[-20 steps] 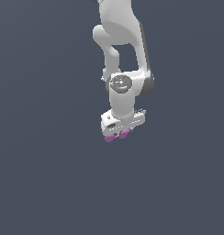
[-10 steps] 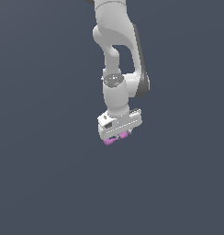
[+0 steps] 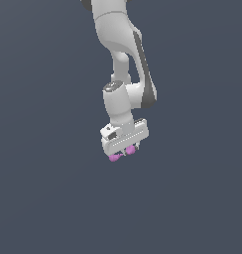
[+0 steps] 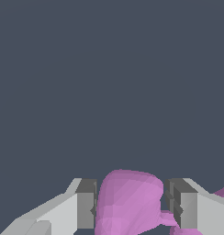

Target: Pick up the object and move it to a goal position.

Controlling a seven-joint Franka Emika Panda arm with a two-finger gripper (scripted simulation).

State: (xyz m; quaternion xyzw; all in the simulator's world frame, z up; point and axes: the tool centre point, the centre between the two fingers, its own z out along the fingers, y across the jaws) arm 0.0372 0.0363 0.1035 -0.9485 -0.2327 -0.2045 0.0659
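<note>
Exterior and wrist views of a single white arm working over a plain grey-blue field. The gripper [image 3: 124,151] points downward, and the object [image 3: 121,154], a small magenta-pink piece, shows as two lobes peeping out just beneath the white finger bar. In the wrist view one broad lobe of the object [image 4: 128,202] sits between the two grey pads [image 4: 86,204], with the narrow waist running toward the far pad and a second lobe showing beyond it. A thin gap appears on each side of the near lobe, so whether the pads are clamping the piece by that lobe or merely bracketing it cannot be told from these views. No goal marker is visible in either picture.

For the step in hand, carrying the piece to its goal, the grip is best kept centred on the waist, where the flared lobes on either side would resist slipping along the pads. The wrist should probably stay level and the travel smooth, since a small piece held by one broad lobe may swivel if jolted.
</note>
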